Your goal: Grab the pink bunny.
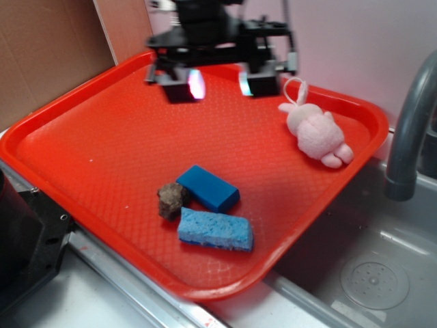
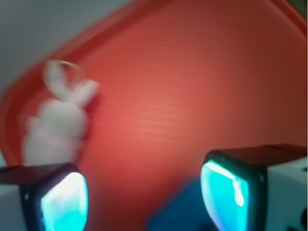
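Observation:
The pink bunny (image 1: 316, 131) lies on the red tray (image 1: 102, 150) near its far right corner, its white string loop toward the back. It also shows blurred at the left of the wrist view (image 2: 57, 122). My gripper (image 1: 220, 83) hangs open and empty above the tray's back middle, to the left of the bunny and apart from it. In the wrist view the gripper (image 2: 144, 195) has its two glowing pads wide apart with only the tray and a blue block between them.
A dark blue block (image 1: 208, 188), a light blue sponge (image 1: 215, 229) and a brown lumpy rock-like thing (image 1: 172, 199) sit together near the tray's front. A grey faucet (image 1: 410, 130) and sink (image 1: 369, 273) stand to the right. A cardboard wall (image 1: 48, 48) is at the back left.

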Controlling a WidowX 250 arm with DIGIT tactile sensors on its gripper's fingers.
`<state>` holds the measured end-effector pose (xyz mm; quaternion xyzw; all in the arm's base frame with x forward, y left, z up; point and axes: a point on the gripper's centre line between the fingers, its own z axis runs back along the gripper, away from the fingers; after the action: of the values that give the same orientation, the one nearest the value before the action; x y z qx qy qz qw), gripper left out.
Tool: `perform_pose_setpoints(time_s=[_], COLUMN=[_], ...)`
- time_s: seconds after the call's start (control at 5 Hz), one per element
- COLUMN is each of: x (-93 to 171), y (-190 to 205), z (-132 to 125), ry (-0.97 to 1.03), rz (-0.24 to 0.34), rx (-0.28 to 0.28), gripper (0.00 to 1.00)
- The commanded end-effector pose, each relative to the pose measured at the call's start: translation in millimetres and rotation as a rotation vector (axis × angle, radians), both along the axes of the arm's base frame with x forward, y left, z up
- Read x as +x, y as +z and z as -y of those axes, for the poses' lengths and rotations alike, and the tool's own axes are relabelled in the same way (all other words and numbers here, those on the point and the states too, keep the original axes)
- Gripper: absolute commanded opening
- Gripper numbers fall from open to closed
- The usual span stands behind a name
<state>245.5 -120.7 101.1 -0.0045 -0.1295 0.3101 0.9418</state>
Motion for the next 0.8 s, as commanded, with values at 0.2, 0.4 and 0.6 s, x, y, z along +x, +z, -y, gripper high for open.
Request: perform_pose_setpoints(time_s=[0.2, 0.4, 0.6], x=[78.7, 83.6, 70.8], y=[-29.7, -48.1, -56.5], z=[24.6, 12.1, 0.3], ry=[-0.022, 0.004, 0.136], rz=[0.0, -0.066, -0.265], rx=[0.003, -0.009, -0.025], gripper=[1.0, 1.0, 0.0])
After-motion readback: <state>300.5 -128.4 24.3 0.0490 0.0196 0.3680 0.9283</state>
